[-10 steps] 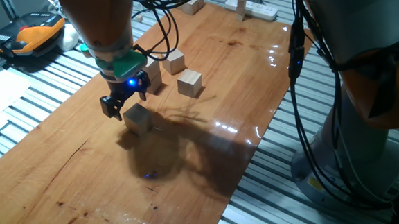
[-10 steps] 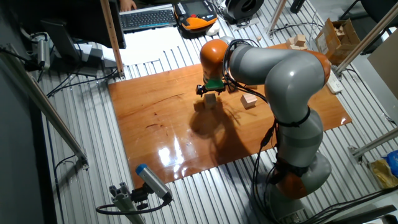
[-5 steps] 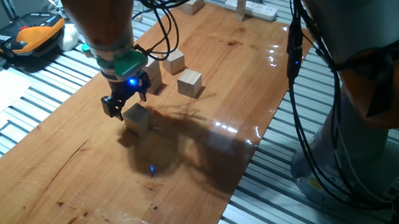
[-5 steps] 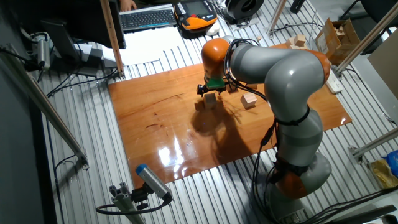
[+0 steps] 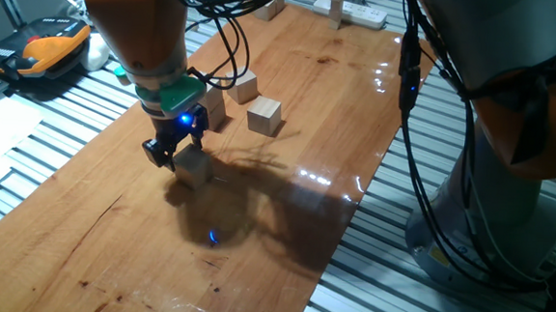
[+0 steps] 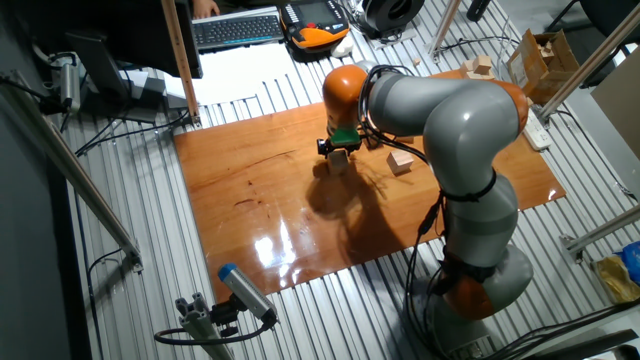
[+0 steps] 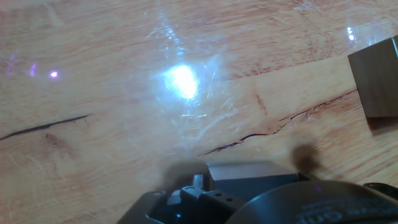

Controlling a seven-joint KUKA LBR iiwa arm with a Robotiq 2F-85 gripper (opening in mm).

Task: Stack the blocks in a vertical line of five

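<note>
While the orange arm leans over the left part of the wooden counter (image 5: 291, 108), its end effector (image 5: 170, 151) hangs low over one wooden block (image 5: 193, 165), with the dark fingers reaching down at that block's left side. Whether the fingers touch or grip the block cannot be told from either fixed view, but they stand most of the way open. In the hand view, a block's flat top (image 7: 249, 173) shows just beyond the end effector's dark housing, close under the camera.

Farther back on the counter, a second block (image 5: 264, 115) sits alone, and a third block (image 5: 243, 86) sits behind it, apart from it. A fourth block (image 5: 213, 107) is partly hidden behind the green collar of the arm's wrist. The first three lie singly on the wood; the fourth is stacked on another. In the hand view another block (image 7: 376, 78) appears at the right edge.

A white power strip (image 5: 362, 13) lies at the counter's far end. An orange and black handheld controller (image 5: 35, 46) rests off the counter to the left.
</note>
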